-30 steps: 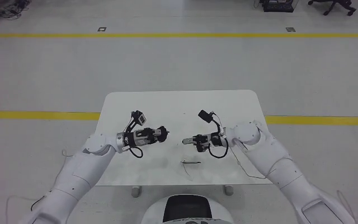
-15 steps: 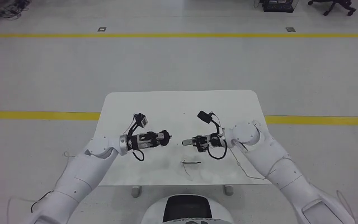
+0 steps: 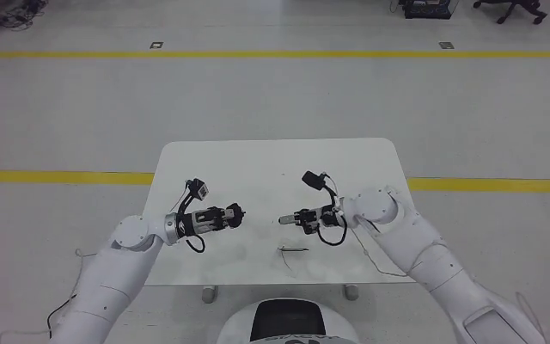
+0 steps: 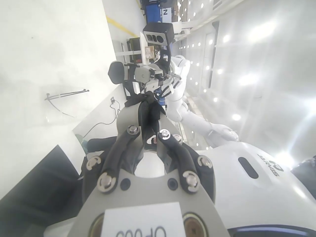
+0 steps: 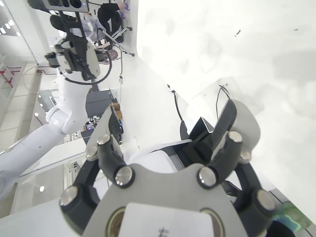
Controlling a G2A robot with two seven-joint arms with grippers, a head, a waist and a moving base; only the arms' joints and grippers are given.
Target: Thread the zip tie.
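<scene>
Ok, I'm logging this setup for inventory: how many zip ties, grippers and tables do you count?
zip tie: 1
grippers: 2 (left gripper, right gripper)
table: 1
Total: 4

A white table (image 3: 275, 159) with rounded corners carries the work. The zip tie (image 3: 293, 249), thin and dark, lies flat on the table close to its robot-side edge, about midway along that edge and parallel to it; in the left wrist view the zip tie (image 4: 66, 94) shows as two close strands. A small dark speck (image 3: 281, 175) sits nearer the table's middle.
</scene>
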